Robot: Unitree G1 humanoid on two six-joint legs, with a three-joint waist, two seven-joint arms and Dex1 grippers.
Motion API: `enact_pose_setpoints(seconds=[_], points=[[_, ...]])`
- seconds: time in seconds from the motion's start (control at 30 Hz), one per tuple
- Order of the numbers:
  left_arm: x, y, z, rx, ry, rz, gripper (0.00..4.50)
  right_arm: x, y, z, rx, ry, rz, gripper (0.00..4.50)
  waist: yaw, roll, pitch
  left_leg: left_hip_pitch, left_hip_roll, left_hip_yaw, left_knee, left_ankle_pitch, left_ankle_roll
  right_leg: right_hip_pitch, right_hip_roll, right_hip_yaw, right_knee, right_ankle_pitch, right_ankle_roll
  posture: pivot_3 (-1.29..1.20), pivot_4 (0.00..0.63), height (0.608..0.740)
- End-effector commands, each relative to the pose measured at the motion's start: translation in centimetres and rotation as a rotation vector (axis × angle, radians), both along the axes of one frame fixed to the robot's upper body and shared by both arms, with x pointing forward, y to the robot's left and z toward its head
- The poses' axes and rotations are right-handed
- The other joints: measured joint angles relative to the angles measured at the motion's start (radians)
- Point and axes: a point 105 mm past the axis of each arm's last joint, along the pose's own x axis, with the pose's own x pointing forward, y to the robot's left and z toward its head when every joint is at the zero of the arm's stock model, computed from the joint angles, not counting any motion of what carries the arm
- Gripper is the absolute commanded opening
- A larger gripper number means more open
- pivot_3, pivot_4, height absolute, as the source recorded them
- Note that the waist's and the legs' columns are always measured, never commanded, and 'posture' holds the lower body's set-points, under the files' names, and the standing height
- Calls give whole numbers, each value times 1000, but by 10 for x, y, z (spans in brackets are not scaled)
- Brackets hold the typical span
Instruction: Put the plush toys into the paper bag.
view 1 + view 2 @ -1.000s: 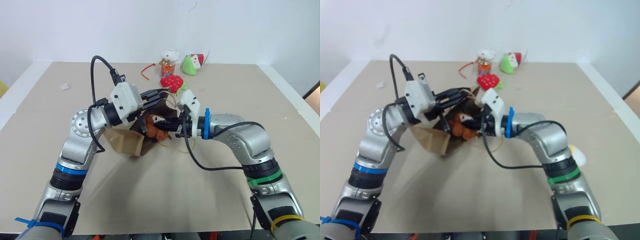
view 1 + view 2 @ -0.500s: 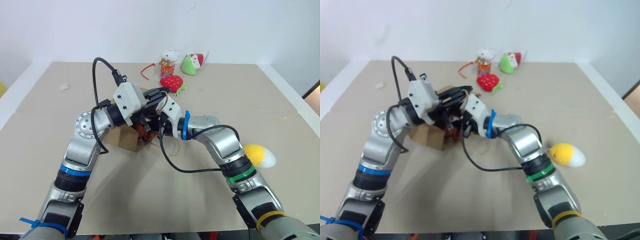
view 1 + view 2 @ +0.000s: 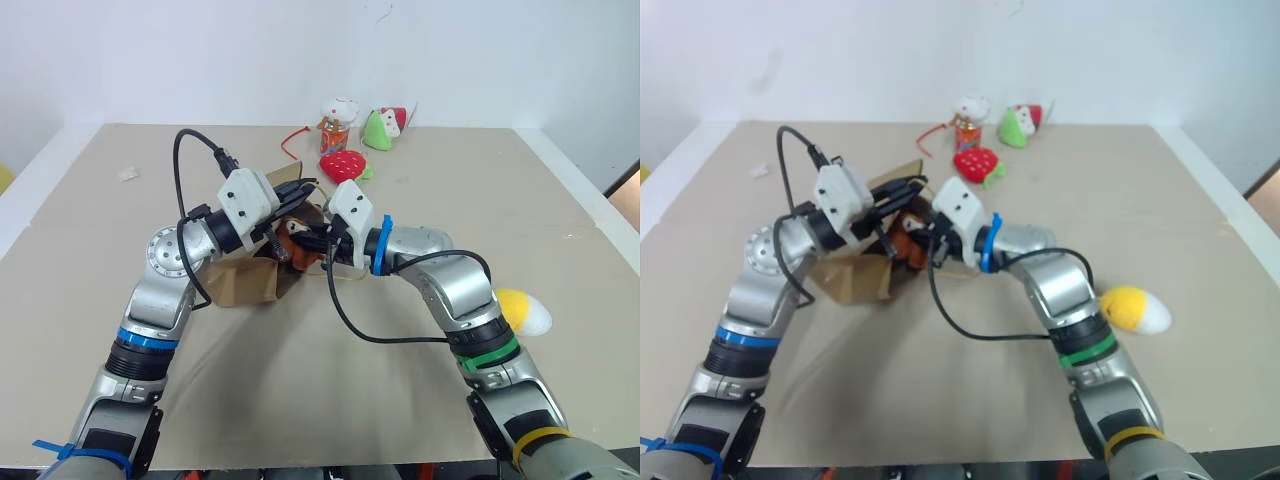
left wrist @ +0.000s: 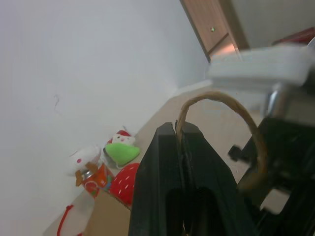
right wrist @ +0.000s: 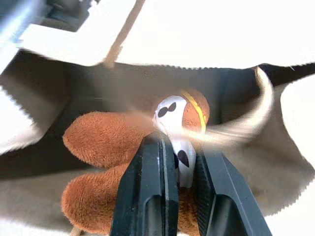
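The brown paper bag [image 3: 243,286] lies on its side on the table with its mouth toward the right. My left gripper [image 4: 176,129] is shut on one tan cord handle [image 4: 248,123] and holds the bag's upper lip up. My right gripper [image 5: 179,145] is shut on the brown plush toy [image 5: 101,142] by its pale face. It holds the toy just inside the bag's mouth [image 3: 292,234]. The yellow-and-white plush toy [image 3: 522,310] lies on the table beside my right forearm, apart from both grippers.
At the table's far edge stand a red strawberry plush [image 3: 343,164], a green plush [image 3: 381,129] and a small orange figure with a white head [image 3: 337,119]. A red cord [image 3: 295,138] lies beside them, and a white scrap [image 3: 129,173] at the far left.
My right gripper has carried the brown toy leftward into the bag's mouth. My left gripper has dropped a little with the handle. The yellow toy has come into view behind my right arm.
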Motion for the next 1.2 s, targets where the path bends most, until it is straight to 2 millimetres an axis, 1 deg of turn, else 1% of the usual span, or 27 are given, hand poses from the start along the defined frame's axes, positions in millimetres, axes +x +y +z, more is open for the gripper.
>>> enact_pose_setpoints(seconds=[0.03, 0.23, 0.4, 0.5, 0.53, 0.6, 0.63, 0.77, 0.8, 1.03, 1.13, 1.2], points=[[0, 5, 21, -20, -84, 8, 0, -10, 0, 13, 46, -28, 11, 224, 0, 0, 0, 0, 0, 0, 0, 0, 0, 0, 0, 0, 0, 0, 0, 0, 150, 740], [1, 1, 28, -41, -108, 12, 0, -14, 10, 16, 83, -23, 12, 224, 0, 0, 0, 0, 0, 0, 0, 0, 0, 0, 0, 0, 0, 0, 0, 0, 150, 740], [-2, -3, 32, -58, -115, 0, 0, -12, 21, 24, 110, -45, 20, 224, -1, 0, 0, 0, 0, 0, 0, 0, 0, 0, 0, 0, 0, 0, 0, 0, 150, 740], [-3, -4, 33, -61, -117, -2, 0, -11, 24, 26, 118, -48, 27, 224, -1, 0, 0, 0, 0, 0, 0, 0, 0, 0, 0, 0, 0, 0, 0, 0, 150, 740], [-3, -3, 33, -60, -117, -2, 0, -11, 24, 26, 117, -49, 33, 1248, 0, 0, 0, 0, 0, 0, 0, 0, 0, 0, 0, 0, 0, 0, 0, 0, 150, 740], [-3, -2, 32, -56, -116, 1, 0, -14, 23, 28, 119, -54, 46, 1989, 0, 0, 0, 0, 0, 0, 0, 0, 0, 0, 0, 0, 0, 0, 0, 0, 150, 740], [-3, -1, 32, -54, -117, 2, 0, -15, 22, 29, 120, -58, 49, 2533, 0, 0, 0, 0, 0, 0, 0, 0, 0, 0, 0, 0, 0, 0, 0, 0, 150, 740], [-3, 2, 34, -56, -120, 9, 0, -17, 13, 29, 98, -77, 48, 4363, 0, 0, 0, 0, 0, 0, 0, 0, 0, 0, 0, 0, 0, 0, 0, 0, 150, 740], [-3, 3, 34, -56, -122, 11, 0, -18, 10, 29, 93, -81, 50, 4450, 0, 0, 0, 0, 0, 0, 0, 0, 0, 0, 0, 0, 0, 0, 0, 0, 150, 740], [-4, 4, 35, -59, -120, 10, 0, -20, -11, 33, 96, -85, 6, 4450, 0, 0, 0, 0, 0, 0, 0, 0, 0, 0, 0, 0, 0, 0, 0, 0, 150, 740], [-5, 4, 33, -41, -121, 4, 0, -22, -30, 35, 97, -79, -15, 4450, 0, 0, 0, 0, 0, 0, 0, 0, 0, 0, 0, 0, 0, 0, 0, 0, 150, 740], [-8, 3, 32, -34, -117, -12, 0, -25, -57, 34, 79, -65, -40, 4450, 1, 0, 0, 0, -1, 0, 0, 0, 0, 0, -1, 0, 0, 0, 0, 0, 150, 740]])
